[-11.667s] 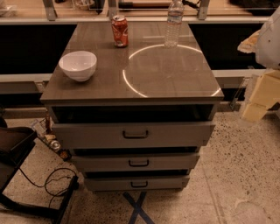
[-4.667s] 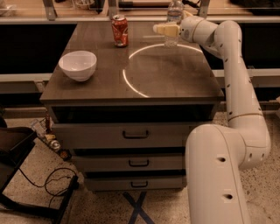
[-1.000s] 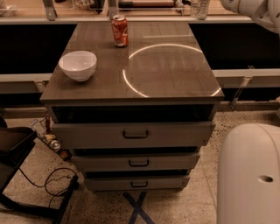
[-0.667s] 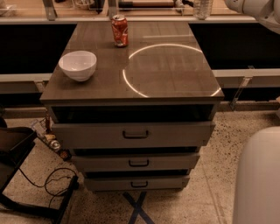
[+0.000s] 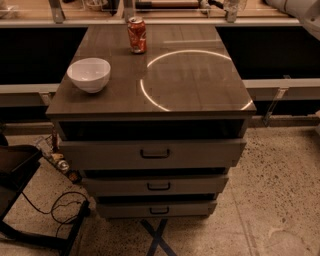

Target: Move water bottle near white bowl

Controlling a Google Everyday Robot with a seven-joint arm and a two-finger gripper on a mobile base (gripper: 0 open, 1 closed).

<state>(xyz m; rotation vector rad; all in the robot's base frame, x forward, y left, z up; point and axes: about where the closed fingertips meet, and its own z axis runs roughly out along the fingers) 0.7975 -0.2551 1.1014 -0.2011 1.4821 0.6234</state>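
Note:
The white bowl (image 5: 89, 74) sits on the left side of the brown cabinet top (image 5: 190, 85). The bottom of a clear ribbed thing, which looks like the water bottle (image 5: 231, 6), shows at the top edge, above and behind the cabinet's far right corner. The rest of it is cut off by the frame. A white arm link (image 5: 297, 9) crosses the top right corner. The gripper is out of view above the frame.
A red soda can (image 5: 136, 34) stands at the far middle of the cabinet top. A bright ring of light lies on the right half. The top drawer (image 5: 152, 153) is pulled out a little. A dark chair (image 5: 15, 175) and cables are on the floor at left.
The large white robot body at the lower right has left the view. The arm link at the top right has shifted further right. The bowl and can have not moved.

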